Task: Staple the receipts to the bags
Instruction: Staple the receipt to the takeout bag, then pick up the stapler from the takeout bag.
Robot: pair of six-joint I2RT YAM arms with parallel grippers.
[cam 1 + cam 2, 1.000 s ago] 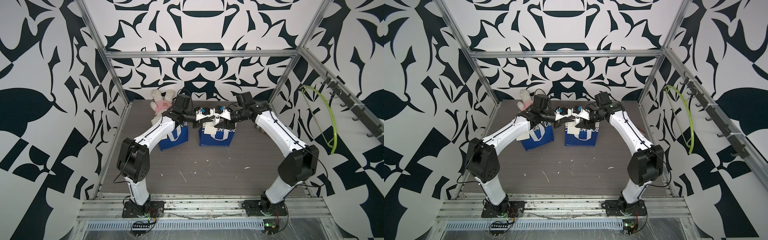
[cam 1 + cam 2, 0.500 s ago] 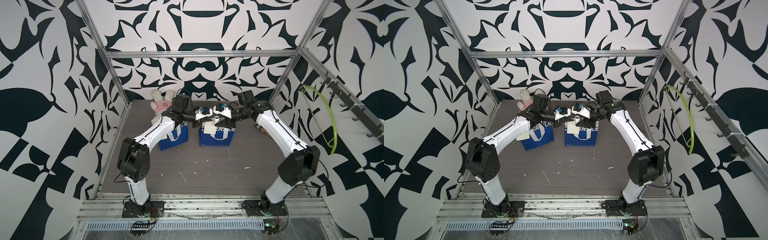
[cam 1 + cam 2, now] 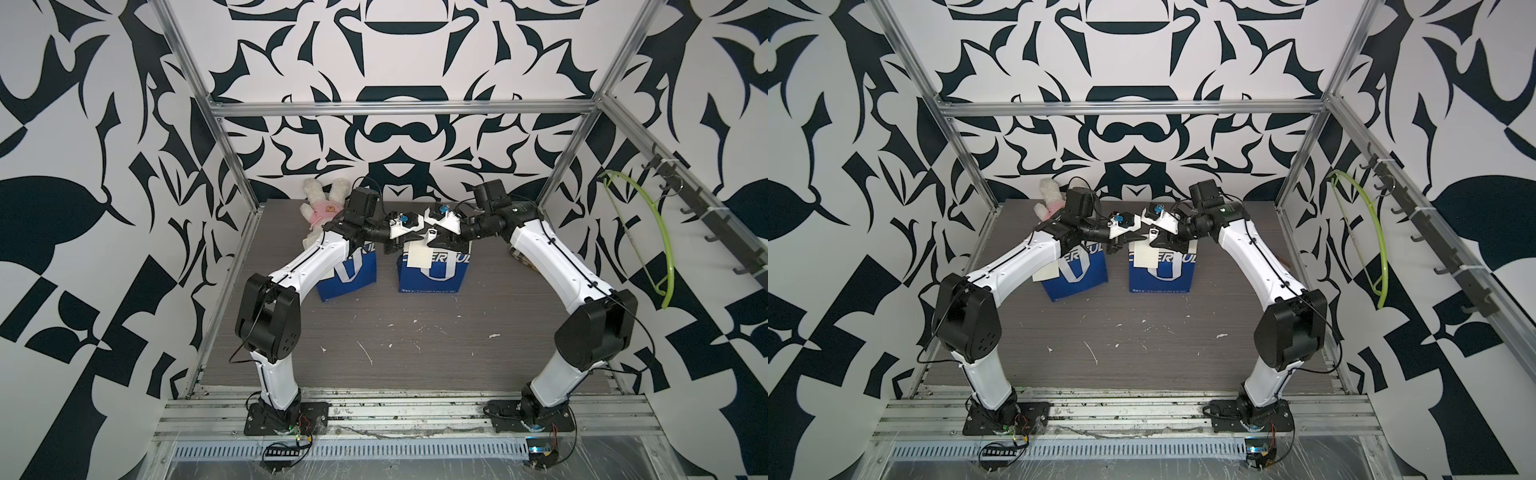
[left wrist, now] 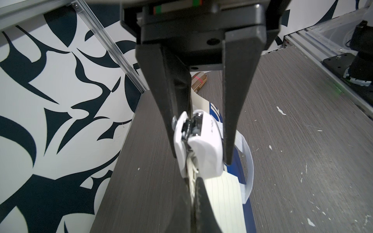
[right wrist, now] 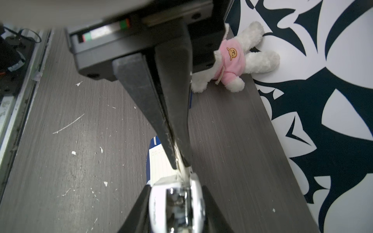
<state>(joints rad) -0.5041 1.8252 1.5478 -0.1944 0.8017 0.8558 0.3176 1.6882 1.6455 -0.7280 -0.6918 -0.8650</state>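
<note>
Evidently the stapling itself is the step in hand, on the 12 o'clock bag (image 3: 436, 276), which sits just past the middle of the bench (image 3: 415, 332), counting the arms' bases as 6 o'clock. The left hand (image 4: 201, 160) is clamped on a white stapler (image 4: 198, 145), one finger on its base and one on its cover, so the jaws stand only as far apart as the stapler's body. The stapler's mouth straddles the bag's cream top edge, where the lined receipt (image 4: 222, 201) rests against the bag. The right hand (image 5: 180, 165) is pinched shut on that same cream edge, just beside the stapler. I cannot tell whether it grips bag and receipt together. No view shows whether a staple has gone in.

By my reckoning, the next move calls for a firm squeeze if no staple has been driven. The stapler should then slide straight off the edge while the right hand steadies the paper, so the slip neither shifts nor tears.

Both top views give the layout. The 11 o'clock bag (image 3: 1084, 278) sits partly under the left arm with a second receipt (image 3: 1047, 272) peeking out, its fastening hidden. A plush toy (image 3: 322, 208) sits farther out on that line, against the back wall. These views show only part of the stapler between the two hands. The left wrist view shows the stapler's bite on the edge and the bag's ribbon handle (image 4: 250, 167). Both wrist views show the closed pinch.
</note>
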